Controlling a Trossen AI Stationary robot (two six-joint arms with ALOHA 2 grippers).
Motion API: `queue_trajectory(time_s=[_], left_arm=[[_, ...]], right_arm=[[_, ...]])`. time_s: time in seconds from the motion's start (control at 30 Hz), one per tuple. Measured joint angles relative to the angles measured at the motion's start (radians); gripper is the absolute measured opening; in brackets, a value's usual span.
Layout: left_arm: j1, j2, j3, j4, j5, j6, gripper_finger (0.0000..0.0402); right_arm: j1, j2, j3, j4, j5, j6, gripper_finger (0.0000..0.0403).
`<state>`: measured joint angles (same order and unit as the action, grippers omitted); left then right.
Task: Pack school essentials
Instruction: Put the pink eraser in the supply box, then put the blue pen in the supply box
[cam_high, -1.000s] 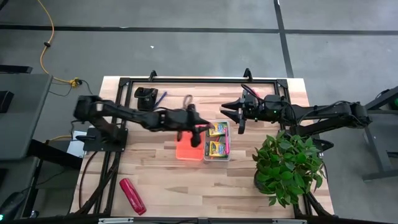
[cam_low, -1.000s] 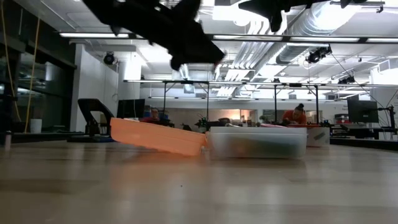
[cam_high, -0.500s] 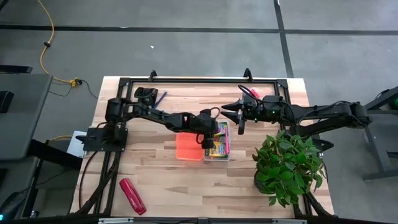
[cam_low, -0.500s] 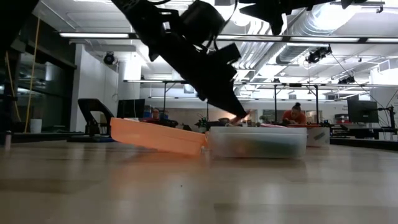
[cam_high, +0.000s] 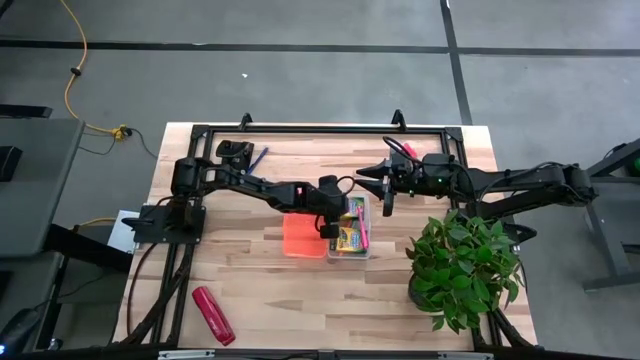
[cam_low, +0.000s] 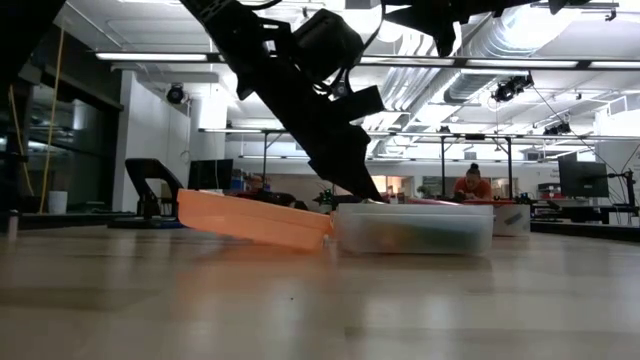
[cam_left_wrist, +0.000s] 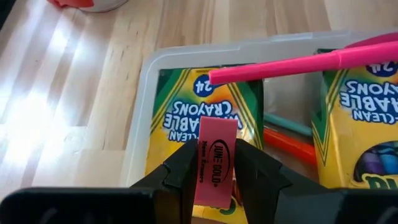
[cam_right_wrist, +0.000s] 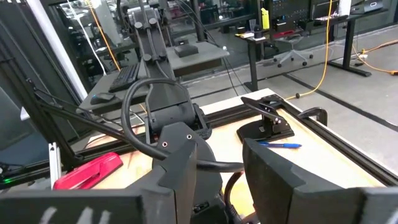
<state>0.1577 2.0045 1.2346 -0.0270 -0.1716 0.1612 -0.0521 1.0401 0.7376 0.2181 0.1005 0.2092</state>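
- Pink eraser (cam_left_wrist: 216, 160) pinched between the fingers of the left claw (cam_left_wrist: 214, 165) — it hangs right over the clear bin (cam_high: 348, 228) in the middle of the bench (cam_high: 250, 290), just above one of the crayon boxes.
- Already packed, as the left wrist view shows it: two yellow-and-green crayon boxes (cam_left_wrist: 205, 115), a pink pencil (cam_left_wrist: 292, 62) lying across them, and an orange and a teal stick down between the boxes.
- So the bin is filling up nicely; I'd judge the eraser drop is the step in hand, not yet done.
- The orange lid (cam_high: 303, 238) leans against the bin's side — closing up looks to be still ahead.
- Left out on the bench: a blue pen (cam_high: 258, 157) at the far edge near a black stand (cam_high: 235, 155), well apart from the bin.
- The right claw (cam_high: 386, 190) waits up high just beyond the bin with its fingers spread, nothing between them.
- The red glossy object (cam_high: 212, 314) at the near corner and the potted plant (cam_high: 462, 262) sit apart from the action.
- My call: well past halfway, with the eraser, the pen and the lid to go.
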Motion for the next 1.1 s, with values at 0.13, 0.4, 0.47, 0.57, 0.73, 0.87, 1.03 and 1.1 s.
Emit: queue_trajectory(time_s=[0.13,0.4,0.47,0.57,0.73,0.87,1.03,1.1], left_arm=[[-0.001,0.000,0.000,0.001,-0.019,0.000,0.0096],[-0.001,-0.006,0.000,-0.010,-0.002,0.000,0.0147],[-0.001,-0.026,-0.001,-0.034,0.000,0.000,0.0161],[0.006,-0.087,-0.001,-0.123,0.003,0.010,0.0175],[0.039,-0.226,-0.017,-0.304,-0.009,0.024,0.0181],[0.077,-0.391,-0.101,-0.300,0.006,-0.057,0.0181],[0.082,-0.661,-0.307,-0.079,0.010,-0.201,0.0181],[0.067,-0.777,-0.400,0.037,0.014,-0.255,0.0181]], right_arm=[[0.000,0.000,0.000,0.000,0.000,0.000,0.0124],[0.000,0.000,0.000,0.000,0.000,0.000,0.0124],[0.000,0.000,0.000,0.001,0.000,0.000,0.0124],[0.000,0.000,0.000,0.006,-0.001,-0.001,0.0124],[0.000,0.000,0.000,0.009,-0.001,-0.008,0.0124],[0.000,0.000,0.000,0.012,-0.002,-0.008,0.0124],[0.000,0.000,0.000,0.023,-0.002,-0.009,0.0124],[0.000,0.000,0.000,0.025,-0.002,-0.014,0.0124]])
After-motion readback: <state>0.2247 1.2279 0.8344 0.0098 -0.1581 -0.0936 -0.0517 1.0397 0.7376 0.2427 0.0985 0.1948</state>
